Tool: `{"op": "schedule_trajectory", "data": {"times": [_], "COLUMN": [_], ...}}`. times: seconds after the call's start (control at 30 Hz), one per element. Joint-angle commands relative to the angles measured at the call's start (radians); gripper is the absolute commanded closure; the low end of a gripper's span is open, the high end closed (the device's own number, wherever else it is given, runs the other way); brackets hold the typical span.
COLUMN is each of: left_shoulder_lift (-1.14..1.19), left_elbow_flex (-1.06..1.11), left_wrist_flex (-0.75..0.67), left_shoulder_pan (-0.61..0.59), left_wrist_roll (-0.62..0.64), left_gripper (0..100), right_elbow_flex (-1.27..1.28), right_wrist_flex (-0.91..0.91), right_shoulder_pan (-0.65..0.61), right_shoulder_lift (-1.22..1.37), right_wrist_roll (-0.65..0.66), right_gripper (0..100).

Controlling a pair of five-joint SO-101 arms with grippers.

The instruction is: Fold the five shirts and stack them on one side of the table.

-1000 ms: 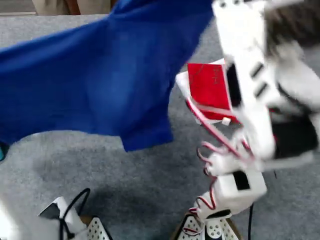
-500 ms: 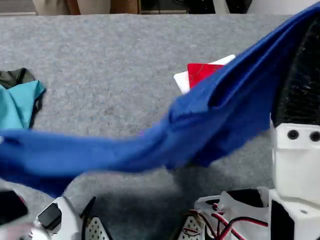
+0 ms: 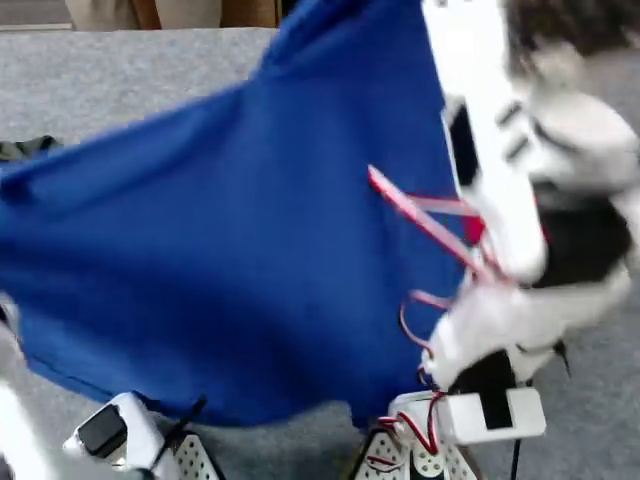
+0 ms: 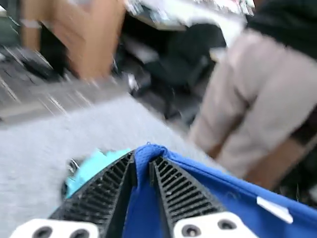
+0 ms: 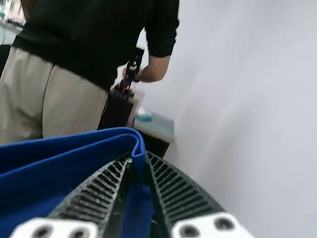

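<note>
Two pinches, one blue shirt (image 3: 250,250) stretched aloft above the table (image 3: 120,70).
Left gripper (image 4: 142,157) and right gripper (image 5: 138,158) each squeeze a folded edge; the cloth looks light and limp, so corner holds should keep it spread.

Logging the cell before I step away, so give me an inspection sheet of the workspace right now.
Surface: grey felt-like table.
Job's things: blue shirt held up, spread above the table; teal shirt lying on it.
Clutter: nothing seen.
End effectors: left end effector and right end effector both shut on the blue shirt.
Cables: red and white wires loose along an arm.
Surroundings: white wall.
</note>
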Motion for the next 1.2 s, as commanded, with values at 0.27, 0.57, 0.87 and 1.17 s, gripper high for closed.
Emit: {"op": "schedule_trajectory", "data": {"times": [0.27, 0.57, 0.87, 1.17], "left_shoulder_lift": [0.478, 0.845, 0.874, 0.622], "left_elbow_flex": [0.605, 0.241, 0.028, 0.149], "left_wrist_flex": [-1.062, -0.971, -0.542, -0.164], "left_shoulder_pan": [0.163, 0.226, 0.249, 0.256], "left_wrist_roll": [0.083, 0.091, 0.020, -0.190], "left_gripper": [98, 98, 98, 98], "right_elbow_flex": [0.245, 0.039, -0.257, -0.486], "right_wrist_flex": [-0.450, -0.468, -0.110, 0.529], "right_shoulder_pan": [-0.021, -0.021, -0.015, -0.045], "right_shoulder_lift": [0.361, 0.638, 0.736, 0.740], "right_wrist_roll": [-0.003, -0.003, 0.005, 0.180], "right_gripper": [99.8, 99.8, 99.8, 99.8]}}
